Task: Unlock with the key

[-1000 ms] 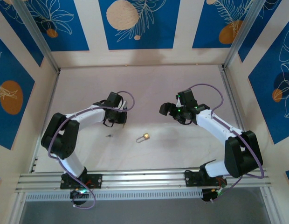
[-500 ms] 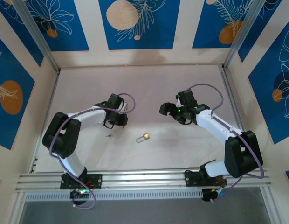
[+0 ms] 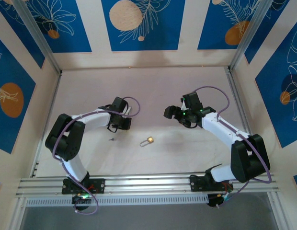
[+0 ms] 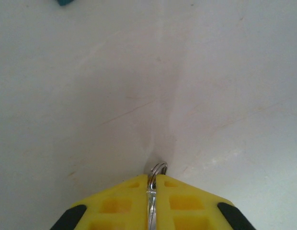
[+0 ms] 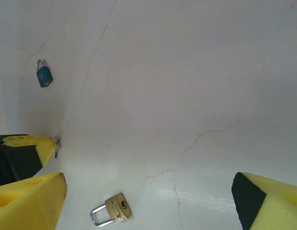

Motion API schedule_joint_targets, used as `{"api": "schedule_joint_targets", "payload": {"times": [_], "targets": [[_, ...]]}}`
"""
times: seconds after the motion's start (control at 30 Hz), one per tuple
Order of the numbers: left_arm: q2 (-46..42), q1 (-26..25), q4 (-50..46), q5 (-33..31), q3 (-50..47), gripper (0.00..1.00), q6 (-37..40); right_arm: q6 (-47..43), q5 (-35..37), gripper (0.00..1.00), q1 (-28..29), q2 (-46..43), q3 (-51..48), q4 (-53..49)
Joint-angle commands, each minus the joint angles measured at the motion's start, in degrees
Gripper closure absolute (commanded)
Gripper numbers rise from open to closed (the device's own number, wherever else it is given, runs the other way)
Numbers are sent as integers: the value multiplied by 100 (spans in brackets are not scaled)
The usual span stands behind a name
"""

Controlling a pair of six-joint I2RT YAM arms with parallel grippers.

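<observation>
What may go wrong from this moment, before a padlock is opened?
1. The left gripper, jaws shut, pinches only a thin metal ring; it may twist or slip out.
2. The brass padlock lies loose on the table, and the open right gripper is apart from it; pushed, it may slide.
3. A teal padlock lies there too; the wrong lock may be tried.

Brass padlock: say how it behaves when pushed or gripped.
The brass padlock lies flat on the table, so it would probably slide, not roll. Its metal body is likely heavy for its size. Its smooth faces may slip in a grip.
</observation>
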Motion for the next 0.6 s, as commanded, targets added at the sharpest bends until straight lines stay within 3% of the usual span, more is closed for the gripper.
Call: {"api": "schedule_joint_targets", "payload": {"times": [0.0, 0.3, 0.57], "targets": [[9, -115, -113, -28, 178, 93, 26, -42, 14, 9, 43, -175, 46, -120], [179, -441, -161, 70, 579, 100, -66, -35, 23, 10, 39, -206, -11, -97], [941, -1160, 76, 633, 1323, 100, -37, -43, 83, 10, 14, -229, -104, -103]]}}
